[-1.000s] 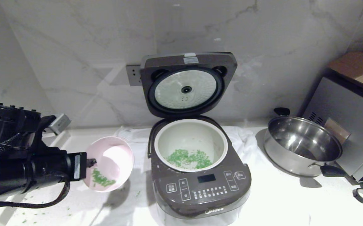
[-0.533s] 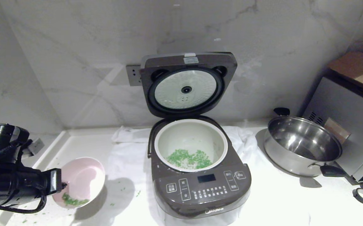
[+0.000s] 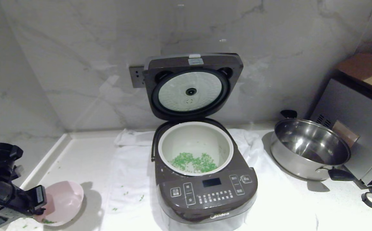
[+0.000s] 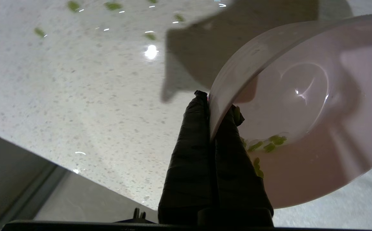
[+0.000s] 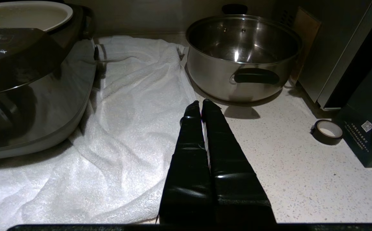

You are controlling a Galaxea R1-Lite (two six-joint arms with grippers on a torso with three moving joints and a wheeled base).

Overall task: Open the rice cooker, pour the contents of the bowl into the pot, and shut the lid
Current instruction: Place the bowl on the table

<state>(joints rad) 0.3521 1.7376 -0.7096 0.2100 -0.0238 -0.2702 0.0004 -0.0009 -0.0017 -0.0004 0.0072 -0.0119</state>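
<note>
Lid [image 3: 190, 88] stands raised on its hinge against the marble wall, pale dimpled inner plate exposed. Most of the green contents [image 3: 194, 162] are seen lying in the pale, smooth-rimmed pot [image 3: 195, 136] seated in the rice cooker [image 3: 205, 189]. Pouring is judged done, though imperfectly: stray green bits are scattered on the surface [image 3: 86, 160] and on the white towel [image 3: 128, 173] under the cooker. A few bits cling inside the bowl [image 3: 64, 200].

The bowl, glossy pink outside and smooth pink within, is held low at the near left corner of the surface, well apart from the cooker. Left gripper [image 4: 212, 106]: fingers pinched narrow on the bowl rim, one inside, one outside. Contact with the speckled stone cannot be told.

Left to do, by judgement: bowl released, lid shut.

Right gripper [image 5: 201, 106]: fingers pressed together, empty, parked over the towel's edge near the shiny steel pan [image 5: 242, 54].
</note>
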